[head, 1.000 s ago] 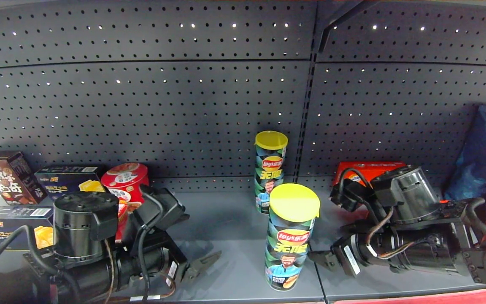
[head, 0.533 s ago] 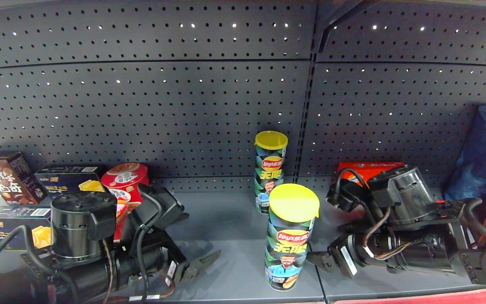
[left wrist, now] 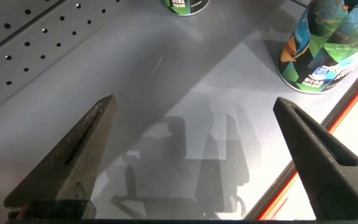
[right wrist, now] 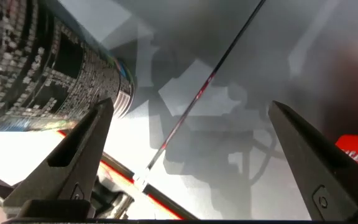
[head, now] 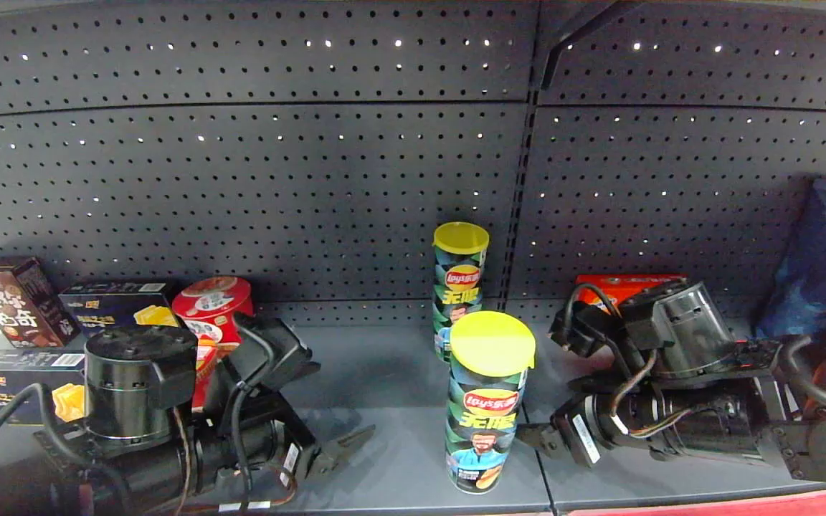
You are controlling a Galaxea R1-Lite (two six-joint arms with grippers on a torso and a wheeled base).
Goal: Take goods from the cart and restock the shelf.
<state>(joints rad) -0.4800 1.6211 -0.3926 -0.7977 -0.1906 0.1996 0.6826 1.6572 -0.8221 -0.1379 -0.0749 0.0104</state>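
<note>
The shelf (head: 384,358) spreads beneath both pairs of fingers. The front chip can (head: 488,408) is stood upright on it, close to the front lip and just outside one finger of the right gripper (right wrist: 191,106). A rear chip can (head: 459,287) is set further in, well beyond the fingertips.

The step in hand is judged to be the leaving of the placed can, since the goods appear delivered and nothing is gripped. The right arm is best drawn straight back along its own line, so that the near finger is not swept sideways into the can's foot. As the can is tall, narrow and near the lip, it is likely to be toppled by a light knock. Any squaring-up is better done low on its body and slowly.

The right gripper's fingers (right wrist: 82,152) are spread wide and nothing is held between them. Whether the near one is touching the can cannot be told. The left gripper (left wrist: 194,101) is held low over the shelf, its fingers (left wrist: 73,155) likewise spread wide with bare shelf between them. The front can lies beyond one fingertip.
</note>
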